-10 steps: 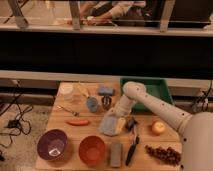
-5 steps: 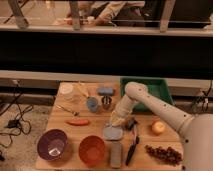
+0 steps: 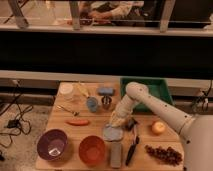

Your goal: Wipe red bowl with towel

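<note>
So the gripper is down low near the middle of the table, fingers closed and, as far as I can see, pinching the far edge of the towel. The towel is a pale grey-blue lump lying flat on the wood just in front of the fingers. The white arm comes in from the lower right and bends over the front corner of the green tray.

The red bowl sits just front-left of the towel, very near it but I can't tell if they touch. It's upright and close to the table's front edge. The purple bowl is beside it on the left, with a small gap, and it's also close to the front edge.

The right side is crowded. A grey bar lies right in front of the towel, with a black utensil next to it. Further right are a bunch of grapes and an apple.

To the left of the gripper there's a patch of bare wood. An orange-red stick lies across the far side of that patch, above the gap between the two bowls.

Behind the gripper are a blue cup and a metal cup side by side, and a blue-grey sponge sits further back near the rear edge.
</note>
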Available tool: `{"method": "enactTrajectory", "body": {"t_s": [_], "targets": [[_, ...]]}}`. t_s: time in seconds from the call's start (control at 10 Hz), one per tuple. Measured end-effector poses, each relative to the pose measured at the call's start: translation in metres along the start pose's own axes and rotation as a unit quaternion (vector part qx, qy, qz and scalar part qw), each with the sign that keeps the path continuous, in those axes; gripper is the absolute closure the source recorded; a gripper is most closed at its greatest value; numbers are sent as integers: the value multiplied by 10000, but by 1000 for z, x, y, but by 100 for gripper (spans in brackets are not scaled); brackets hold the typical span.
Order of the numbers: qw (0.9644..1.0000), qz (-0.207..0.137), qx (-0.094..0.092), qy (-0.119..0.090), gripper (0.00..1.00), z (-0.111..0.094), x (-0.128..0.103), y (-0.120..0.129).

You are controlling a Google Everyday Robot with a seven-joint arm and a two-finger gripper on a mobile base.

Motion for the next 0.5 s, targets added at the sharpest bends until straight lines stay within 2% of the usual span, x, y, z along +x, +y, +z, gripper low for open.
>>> {"method": "enactTrajectory", "body": {"t_s": [0.5], "targets": [[9982, -473, 133, -333, 98, -19, -43, 16]]}}
